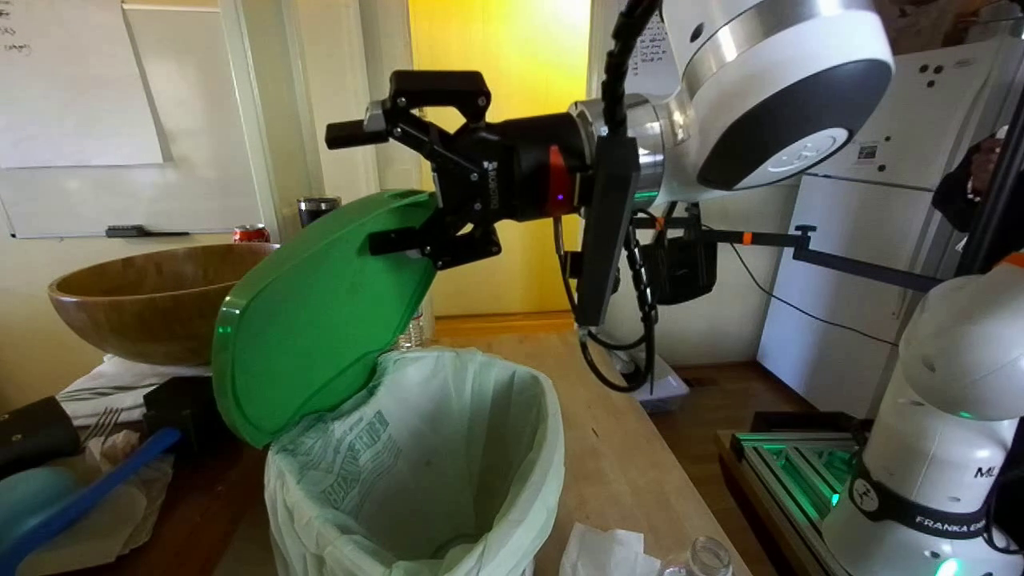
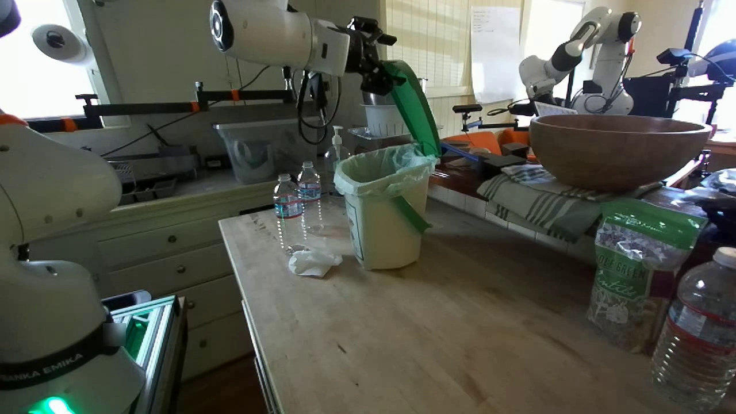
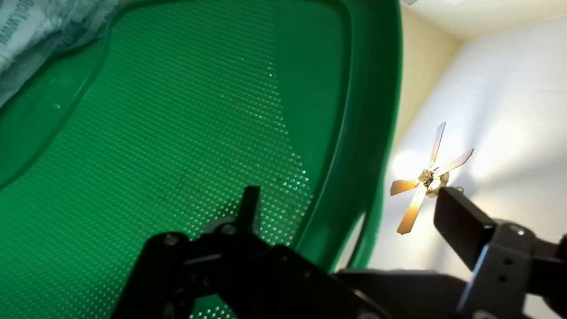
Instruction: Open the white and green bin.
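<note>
The white and green bin (image 2: 388, 236) stands upright on the wooden table. Its translucent liner (image 1: 472, 448) covers the rim, and the bin mouth is uncovered. The green lid (image 1: 320, 320) is raised and leans back, away from the mouth; it also shows raised in an exterior view (image 2: 418, 109). My gripper (image 1: 374, 188) is open at the lid's upper edge, with nothing clamped. In the wrist view, the gripper (image 3: 354, 212) has one finger over the lid's textured inner face (image 3: 190, 124) and the other beyond its rim. I cannot tell whether the inner finger touches the lid.
A brown wooden bowl (image 2: 618, 152) sits on a striped towel (image 2: 546, 198) behind the table. Water bottles (image 2: 288, 213) and a crumpled tissue (image 2: 314, 263) stand or lie beside the bin. A green bag (image 2: 641, 282) and another bottle (image 2: 698, 333) stand on the table (image 2: 489, 333).
</note>
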Motion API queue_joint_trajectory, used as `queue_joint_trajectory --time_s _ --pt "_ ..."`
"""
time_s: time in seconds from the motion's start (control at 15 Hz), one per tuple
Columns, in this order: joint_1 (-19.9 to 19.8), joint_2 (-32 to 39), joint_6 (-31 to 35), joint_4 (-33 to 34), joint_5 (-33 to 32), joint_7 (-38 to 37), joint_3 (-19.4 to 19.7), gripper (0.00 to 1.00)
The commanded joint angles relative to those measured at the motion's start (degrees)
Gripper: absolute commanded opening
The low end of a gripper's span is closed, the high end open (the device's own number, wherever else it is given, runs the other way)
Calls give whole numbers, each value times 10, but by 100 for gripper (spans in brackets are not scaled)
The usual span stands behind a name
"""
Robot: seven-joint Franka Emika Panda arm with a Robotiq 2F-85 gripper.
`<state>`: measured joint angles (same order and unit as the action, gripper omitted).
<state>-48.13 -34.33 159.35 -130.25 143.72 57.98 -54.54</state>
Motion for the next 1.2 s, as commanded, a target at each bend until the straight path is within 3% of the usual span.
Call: queue_joint_trajectory --time_s 0.0,0.53,1.13 --pt "-50 9 -20 20 0 10 -32 100" --pt "-118 26 -26 59 0 29 -86 100" --pt "-160 15 -63 82 0 35 -106 100"
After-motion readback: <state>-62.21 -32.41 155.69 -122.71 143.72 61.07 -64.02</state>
